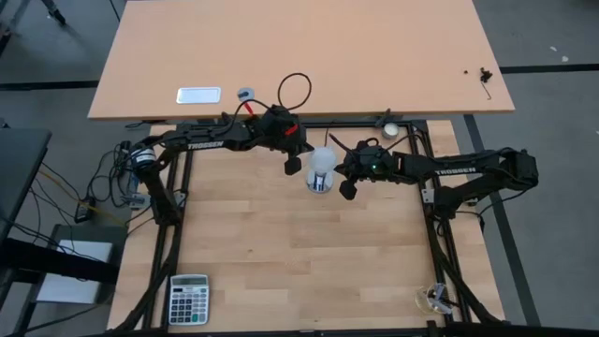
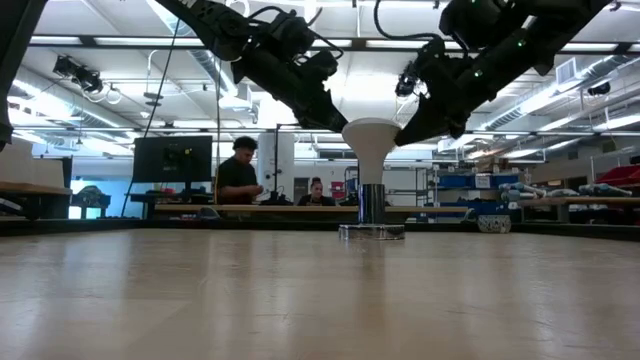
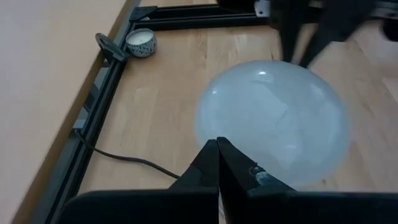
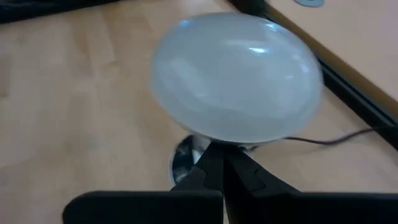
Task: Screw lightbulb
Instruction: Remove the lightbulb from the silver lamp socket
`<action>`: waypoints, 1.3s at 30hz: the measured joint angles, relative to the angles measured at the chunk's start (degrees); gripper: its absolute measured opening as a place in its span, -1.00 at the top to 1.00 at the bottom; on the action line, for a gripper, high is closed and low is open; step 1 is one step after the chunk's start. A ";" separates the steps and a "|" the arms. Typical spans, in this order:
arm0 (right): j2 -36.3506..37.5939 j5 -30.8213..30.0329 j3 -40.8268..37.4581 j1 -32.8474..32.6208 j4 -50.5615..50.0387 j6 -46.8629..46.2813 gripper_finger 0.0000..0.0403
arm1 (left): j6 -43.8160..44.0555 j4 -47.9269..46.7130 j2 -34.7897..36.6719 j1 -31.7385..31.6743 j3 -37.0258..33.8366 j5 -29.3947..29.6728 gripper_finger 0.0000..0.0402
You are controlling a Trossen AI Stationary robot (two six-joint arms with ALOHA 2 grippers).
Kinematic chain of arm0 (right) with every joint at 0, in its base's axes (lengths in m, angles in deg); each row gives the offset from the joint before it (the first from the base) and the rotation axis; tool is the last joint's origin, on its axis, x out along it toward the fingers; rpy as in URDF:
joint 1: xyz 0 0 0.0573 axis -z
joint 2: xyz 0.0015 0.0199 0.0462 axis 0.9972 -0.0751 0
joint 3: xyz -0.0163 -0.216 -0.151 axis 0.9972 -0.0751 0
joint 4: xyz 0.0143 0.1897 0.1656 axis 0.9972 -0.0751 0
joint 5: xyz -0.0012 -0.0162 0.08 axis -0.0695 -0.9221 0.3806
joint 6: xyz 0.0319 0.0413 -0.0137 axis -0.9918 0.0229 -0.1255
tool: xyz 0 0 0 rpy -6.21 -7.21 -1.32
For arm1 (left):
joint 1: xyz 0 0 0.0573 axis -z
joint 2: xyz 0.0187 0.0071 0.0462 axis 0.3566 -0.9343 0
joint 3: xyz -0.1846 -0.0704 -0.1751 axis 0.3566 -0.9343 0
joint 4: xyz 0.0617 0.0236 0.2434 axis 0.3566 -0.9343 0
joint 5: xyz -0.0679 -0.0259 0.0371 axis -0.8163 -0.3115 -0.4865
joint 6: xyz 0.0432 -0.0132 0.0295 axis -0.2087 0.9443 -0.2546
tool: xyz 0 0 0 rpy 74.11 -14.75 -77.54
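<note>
The white frosted lightbulb [image 1: 322, 161] stands upright at the table's middle. Its narrow silvery screw end [image 2: 372, 205] sticks down into the round metal socket base [image 2: 372, 232], which lies flat on the wood. My left gripper [image 2: 338, 122] is shut and comes slanting down at the bulb's dome from the table's left. My right gripper [image 2: 405, 138] is also shut and comes slanting down from the table's right, just under the dome's widest part. The wrist views show the dome close in front of each pair of shut fingers. My left gripper lays its shut fingertips [image 3: 217, 144] against the dome's left side [image 2: 348, 128], slanting down from the table's left. It has nothing between its fingers. My right gripper sets its shut fingertips [image 4: 217, 149] against the bulb's right side, under the dome's rim [image 2: 397, 140], slanting down from the table's right. The bulb stays upright in the socket.
A thin black cord [image 3: 124, 158] runs from the socket toward the black frame rail [image 3: 99, 99]. A small white disc [image 1: 389, 128] sits at the far right rail. A calculator [image 1: 189, 299] lies near left and a clear object [image 1: 435, 298] near right. Bare wood surrounds the bulb.
</note>
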 joint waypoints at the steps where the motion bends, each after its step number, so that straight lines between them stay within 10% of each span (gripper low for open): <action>1: 0.00 -0.35 -0.02 0.36 -0.17 0.01 0.98 | 0.02 -0.33 0.04 0.15 -0.05 0.00 1.00; 39: 2.82 -0.27 -8.08 4.38 -6.61 -10.75 0.97 | -1.74 -3.09 3.72 1.90 -1.10 1.18 1.00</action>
